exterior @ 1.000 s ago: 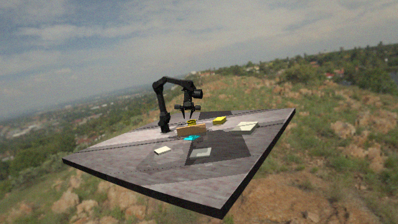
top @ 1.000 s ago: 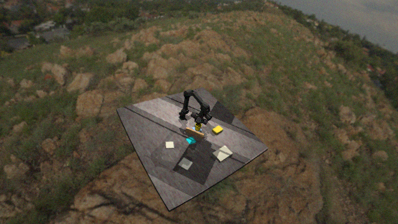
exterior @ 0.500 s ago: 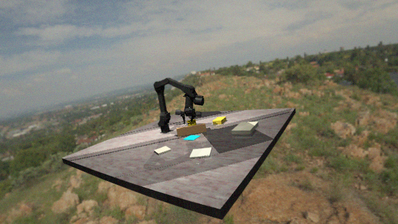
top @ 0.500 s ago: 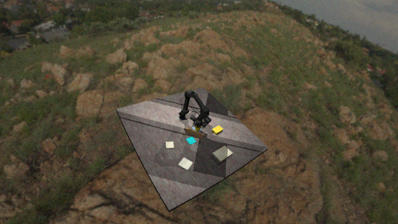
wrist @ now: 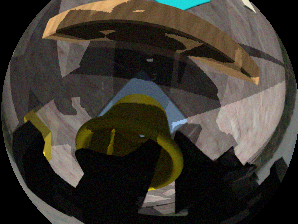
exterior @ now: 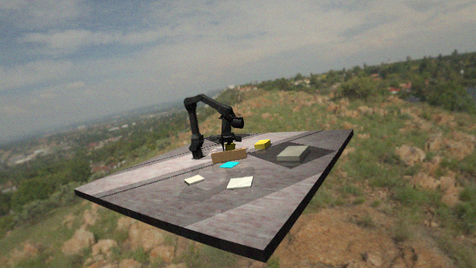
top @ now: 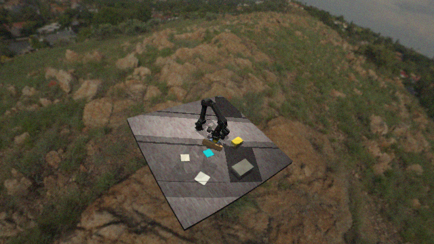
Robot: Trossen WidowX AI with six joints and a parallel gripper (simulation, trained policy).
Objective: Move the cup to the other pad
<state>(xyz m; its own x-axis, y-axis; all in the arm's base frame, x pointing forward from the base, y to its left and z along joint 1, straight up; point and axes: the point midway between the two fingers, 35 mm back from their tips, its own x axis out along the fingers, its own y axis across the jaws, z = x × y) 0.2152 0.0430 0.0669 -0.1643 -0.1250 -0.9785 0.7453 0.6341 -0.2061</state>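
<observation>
Upright tan board (top: 212, 145) (exterior: 229, 155) (wrist: 145, 20): wood-like grain; yellow round cup (exterior: 230, 147) (wrist: 172, 155): smooth, fairly matt.

The tool (top: 214, 138) (exterior: 226, 147) (wrist: 169, 133) has dropped from above the yellow cup (top: 215, 141) (exterior: 230, 147) (wrist: 140, 107) to its rim, its fingers now closed on the wall. The cup looks darker. Across the counter (top: 176, 207) (exterior: 223, 219), the dark shadow (top: 254, 174) (exterior: 321, 150) has slid off the white tile (top: 202, 177) (exterior: 240, 182) and onto the pale block (top: 243, 167) (exterior: 292, 153).
</observation>
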